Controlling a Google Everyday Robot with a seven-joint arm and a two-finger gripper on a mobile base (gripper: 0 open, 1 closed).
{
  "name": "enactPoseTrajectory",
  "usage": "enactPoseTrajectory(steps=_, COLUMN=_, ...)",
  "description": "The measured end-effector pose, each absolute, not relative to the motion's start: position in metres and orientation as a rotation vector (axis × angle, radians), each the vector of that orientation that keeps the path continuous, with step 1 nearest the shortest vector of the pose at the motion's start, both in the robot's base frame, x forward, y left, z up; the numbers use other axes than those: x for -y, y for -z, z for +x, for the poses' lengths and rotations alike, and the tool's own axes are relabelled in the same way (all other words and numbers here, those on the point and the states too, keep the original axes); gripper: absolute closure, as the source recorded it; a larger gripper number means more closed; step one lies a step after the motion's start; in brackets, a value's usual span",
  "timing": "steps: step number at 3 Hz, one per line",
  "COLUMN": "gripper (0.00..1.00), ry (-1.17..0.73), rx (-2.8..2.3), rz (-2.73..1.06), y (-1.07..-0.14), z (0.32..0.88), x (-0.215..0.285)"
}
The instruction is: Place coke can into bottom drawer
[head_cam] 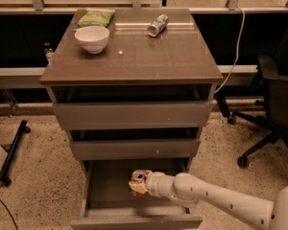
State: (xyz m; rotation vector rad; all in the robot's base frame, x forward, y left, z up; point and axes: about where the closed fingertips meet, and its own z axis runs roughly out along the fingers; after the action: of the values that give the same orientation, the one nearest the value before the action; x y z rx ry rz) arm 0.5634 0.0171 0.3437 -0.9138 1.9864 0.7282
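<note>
Now: your gripper clamps coke can, silver top up, above middle of open bottom drawer. Lower gently until base meets its grey floor (gap hard to judge), settle can upright, then let go; back out high, avoiding near edge.

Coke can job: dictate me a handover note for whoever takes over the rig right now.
Gripper: shut on the coke can, reaching into the bottom drawer.
Coke can: held over the drawer's grey floor, silver top towards the camera; whether it touches the floor cannot be told.
Bottom drawer: pulled out, open.
Done: can in the gripper and inside the drawer.
Left: lower it, open the gripper, withdraw the arm.
</note>
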Motion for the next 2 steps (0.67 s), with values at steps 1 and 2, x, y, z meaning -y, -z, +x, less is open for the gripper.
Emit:
enactPoseTrajectory(steps=1, gripper=1.0, ry=-0.678, rx=-1.998, rz=-0.92, y=-0.318, z=0.571, x=-0.002)
enactPoseTrajectory(steps=2, gripper=1.0, ry=-0.657, rx=-2.011, rz=-0.886, y=-0.291, z=0.574, x=0.014)
